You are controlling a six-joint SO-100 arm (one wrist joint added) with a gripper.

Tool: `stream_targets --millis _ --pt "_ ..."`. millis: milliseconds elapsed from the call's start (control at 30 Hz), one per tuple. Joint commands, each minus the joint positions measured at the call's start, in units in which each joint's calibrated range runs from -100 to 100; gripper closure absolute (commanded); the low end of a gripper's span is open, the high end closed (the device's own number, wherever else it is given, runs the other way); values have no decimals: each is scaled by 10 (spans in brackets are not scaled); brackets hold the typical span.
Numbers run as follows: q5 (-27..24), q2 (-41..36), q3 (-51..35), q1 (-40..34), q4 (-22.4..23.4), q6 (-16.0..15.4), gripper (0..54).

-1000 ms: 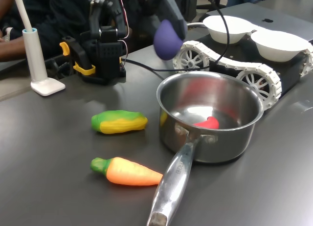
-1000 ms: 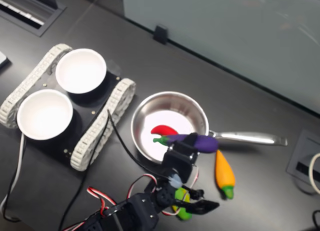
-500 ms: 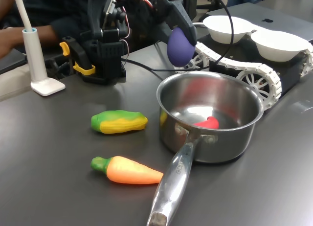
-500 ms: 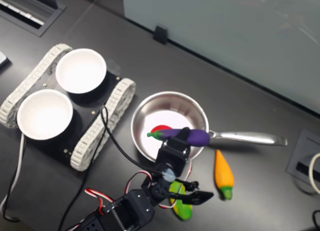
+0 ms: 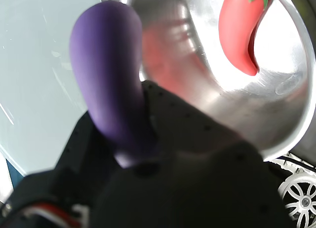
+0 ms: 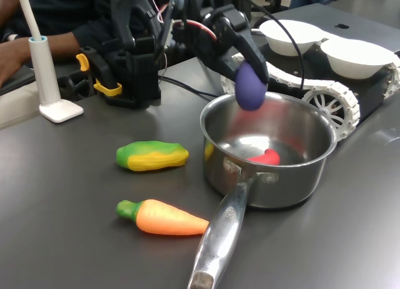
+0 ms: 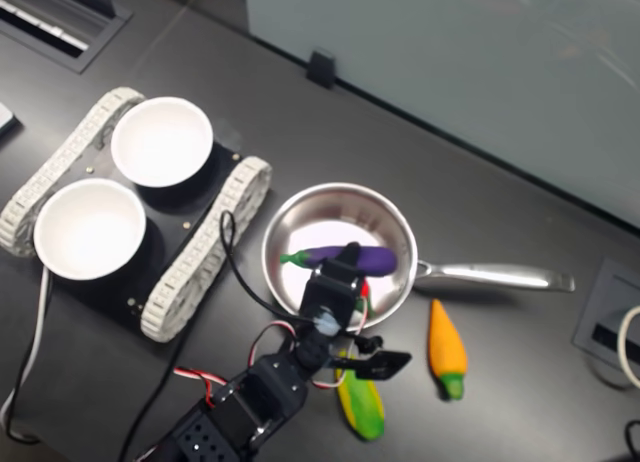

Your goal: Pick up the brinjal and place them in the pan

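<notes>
Gripper (image 6: pixel 249 73) clamped on the brinjal (image 6: pixel 250 87), jaws closed around its middle, purple body held in the air above the open mouth of the pan (image 6: pixel 300 179). Seen in the second exterior view, brinjal (image 7: pixel 338 257) lying crosswise over the pan's (image 7: pixel 290 214) interior, green stem end toward the second exterior view's left. Below the jaws, on the pan floor, a red chilli (image 5: pixel 242 28) with a green cap, apart from the brinjal (image 5: pixel 111 70). Outside the pan, well away from the jaws: corn toy (image 6: pixel 152 156) and carrot (image 6: pixel 164 218) on the dark table (image 6: pixel 69 207). Beyond the jaws, two white bowls (image 6: pixel 291 36) on a tracked vehicle (image 6: pixel 325 98), nothing visible in them.
</notes>
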Motion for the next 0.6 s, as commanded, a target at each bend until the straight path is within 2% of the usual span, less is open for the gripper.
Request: stream_targets --millis 0,100,333,367,433,567 --pt "-2 -34 0 -20 -52 9 503" --pt "-2 -37 18 -27 -66 9 502" --pt "-2 -42 30 -41 -65 12 498" --pt "0 -44 33 -43 -65 12 489" --pt "-1 -44 35 -45 -62 12 433" --pt "1 -44 28 -50 -36 12 358"
